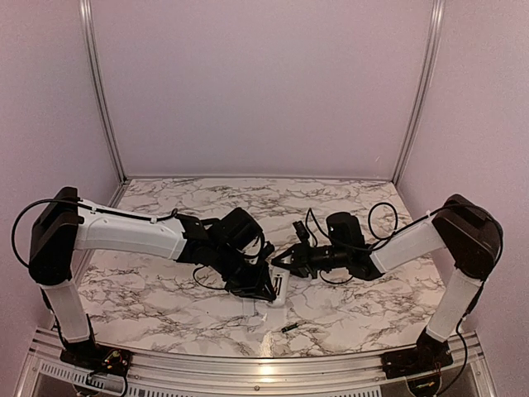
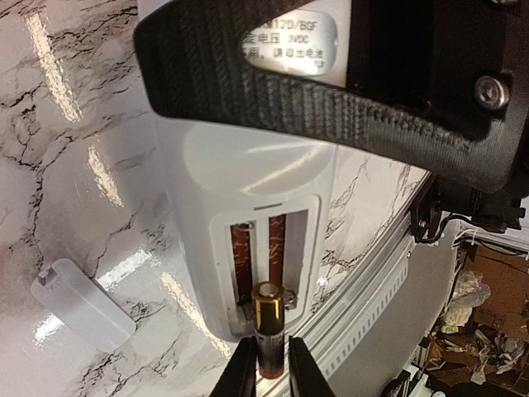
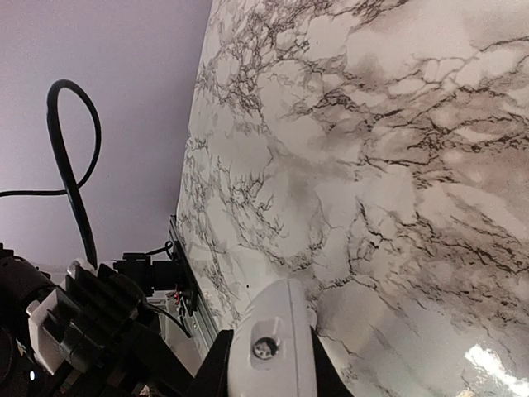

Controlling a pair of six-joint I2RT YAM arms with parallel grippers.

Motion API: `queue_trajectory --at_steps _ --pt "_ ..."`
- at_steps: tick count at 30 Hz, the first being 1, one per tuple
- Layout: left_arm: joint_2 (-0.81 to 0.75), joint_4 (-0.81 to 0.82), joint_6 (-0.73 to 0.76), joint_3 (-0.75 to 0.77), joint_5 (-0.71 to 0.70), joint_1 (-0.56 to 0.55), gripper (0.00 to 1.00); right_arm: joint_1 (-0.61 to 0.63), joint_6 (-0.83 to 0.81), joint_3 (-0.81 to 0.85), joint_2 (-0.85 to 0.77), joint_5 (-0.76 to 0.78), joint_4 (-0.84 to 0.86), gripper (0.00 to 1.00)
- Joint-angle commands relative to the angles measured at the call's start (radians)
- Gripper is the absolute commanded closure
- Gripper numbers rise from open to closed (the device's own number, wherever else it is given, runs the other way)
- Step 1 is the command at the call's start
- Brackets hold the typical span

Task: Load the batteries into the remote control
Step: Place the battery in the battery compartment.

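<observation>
1. Remote control [image 2: 248, 182] is at the middle of the bench [image 2: 74, 124], near the front edge. It is turned with its plain white back toward the left wrist camera, and a printed label is at its far end.
2. The right claw [image 1: 266, 288] is closed on the remote. One black ribbed finger [image 2: 289, 91] lies across the back, just under the label.
3. The battery compartment [image 2: 264, 248] is uncovered. Both narrow slots show a brown inside and no cell lies in them.
4. The left claw [image 2: 269, 356] comes from the opposite side and is nearly closed, pinching a dark battery [image 2: 268, 310] with a gold band between its two thin tips.
5. This battery points along the slots, and its metal end is at the lower edge of the opening (I cannot tell if it already touches the contact there).
6. A second battery [image 1: 289, 328], small and dark, lies alone on the bench, in front of the remote and a little to the right, apart from both claws.
7. A small white cover [image 2: 83, 304] lies flat on the bench beside the remote, not touching it.
8. In the right wrist view, only the rounded white end of the remote shows between the claw tips.
</observation>
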Motion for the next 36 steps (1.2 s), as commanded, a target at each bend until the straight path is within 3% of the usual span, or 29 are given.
queue_trajectory --at_steps 1,9,22,36 --pt "0.036 0.004 -0.024 0.018 0.014 0.005 0.84 0.015 0.019 0.030 0.001 -0.010 0.042 1.00" --pt "0.038 -0.015 -0.035 0.019 -0.012 0.023 0.83 0.017 0.038 0.020 -0.002 -0.022 0.069 1.00" --pt "0.042 -0.028 -0.014 0.032 -0.021 0.035 0.92 0.017 0.055 0.016 0.015 -0.042 0.103 1.00" --pt "0.058 -0.079 -0.018 0.068 -0.088 0.039 0.92 0.027 0.062 0.024 0.022 -0.044 0.112 1.00"
